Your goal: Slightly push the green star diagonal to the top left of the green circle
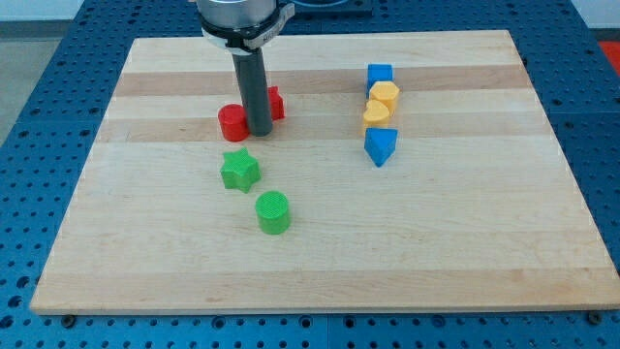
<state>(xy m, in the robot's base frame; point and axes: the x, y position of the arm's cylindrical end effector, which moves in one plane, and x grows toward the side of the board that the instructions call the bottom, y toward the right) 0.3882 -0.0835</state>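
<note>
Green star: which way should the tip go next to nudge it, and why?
Probably bring my tip down and round to the view's lower right of the green star, between it and the green circle. The tip sits above the star, by the red blocks, so pushing from there would drive the star towards the circle.

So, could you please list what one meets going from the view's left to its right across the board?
Red cylinder → green star → my tip, between the two red blocks → green circle → the column at the right: blue cube, two yellow blocks, blue block. The second red block overlaps the rod.
</note>
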